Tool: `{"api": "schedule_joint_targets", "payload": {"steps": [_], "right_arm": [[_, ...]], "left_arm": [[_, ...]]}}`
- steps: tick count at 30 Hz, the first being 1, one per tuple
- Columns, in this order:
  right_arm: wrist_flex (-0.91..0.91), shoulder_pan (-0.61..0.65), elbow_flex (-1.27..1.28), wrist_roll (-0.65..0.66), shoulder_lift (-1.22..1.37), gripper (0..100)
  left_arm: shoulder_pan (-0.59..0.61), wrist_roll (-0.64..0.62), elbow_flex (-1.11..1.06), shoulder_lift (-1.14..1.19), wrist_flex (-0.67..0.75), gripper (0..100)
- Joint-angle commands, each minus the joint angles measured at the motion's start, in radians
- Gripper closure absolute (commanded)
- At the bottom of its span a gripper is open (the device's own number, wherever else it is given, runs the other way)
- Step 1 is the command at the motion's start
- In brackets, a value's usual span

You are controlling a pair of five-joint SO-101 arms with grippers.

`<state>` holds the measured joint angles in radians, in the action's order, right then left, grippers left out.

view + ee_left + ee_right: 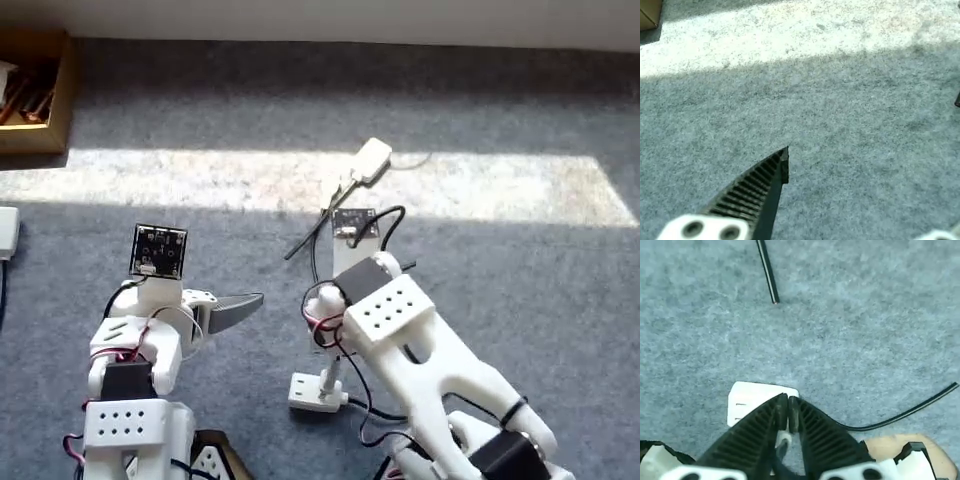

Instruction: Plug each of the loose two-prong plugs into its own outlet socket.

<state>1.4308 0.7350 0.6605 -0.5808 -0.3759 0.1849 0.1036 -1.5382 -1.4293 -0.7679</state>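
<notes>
Grey carpet (520, 270) under both arms. Right claw (788, 401) is clamped onto a white plug (783, 438), and the outlet (747, 402) sits right at its tips, pretty much touching, though whether the prongs are in is hard to tell. Black cord (900, 414) trails out from beside that claw. Another cable (767, 270) lies further ahead of it, past the outlet. Left claw (225, 314) is spread wide, hanging over carpet well off to the side of the right one
</notes>
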Motion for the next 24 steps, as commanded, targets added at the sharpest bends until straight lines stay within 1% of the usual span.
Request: {"api": "schedule_joint_targets", "payload": {"steps": [1,3,6,12,17,22,24], "right_arm": [[0.056,0.015,-0.105,-0.046,0.124,99.3],[0.058,0.015,-0.137,-0.061,0.185,99.3],[0.053,0.025,-0.170,-0.063,0.209,99.3],[0.056,0.143,-0.168,-0.064,0.209,99.3],[0.061,0.199,-0.163,-0.064,0.209,99.3],[0.061,0.203,-0.151,-0.064,0.209,99.3],[0.053,0.182,-0.140,-0.064,0.211,99.3]], "left_arm": [[0.005,-0.006,0.004,-0.007,0.014,47],[0.005,-0.006,0.004,-0.007,0.014,47],[0.005,-0.006,0.004,-0.007,0.014,47],[0.005,-0.006,0.004,-0.007,0.015,47],[0.005,-0.006,0.002,-0.007,0.014,47],[0.005,-0.005,0.002,-0.007,0.014,47],[0.005,-0.005,0.002,-0.007,0.014,47]]}}
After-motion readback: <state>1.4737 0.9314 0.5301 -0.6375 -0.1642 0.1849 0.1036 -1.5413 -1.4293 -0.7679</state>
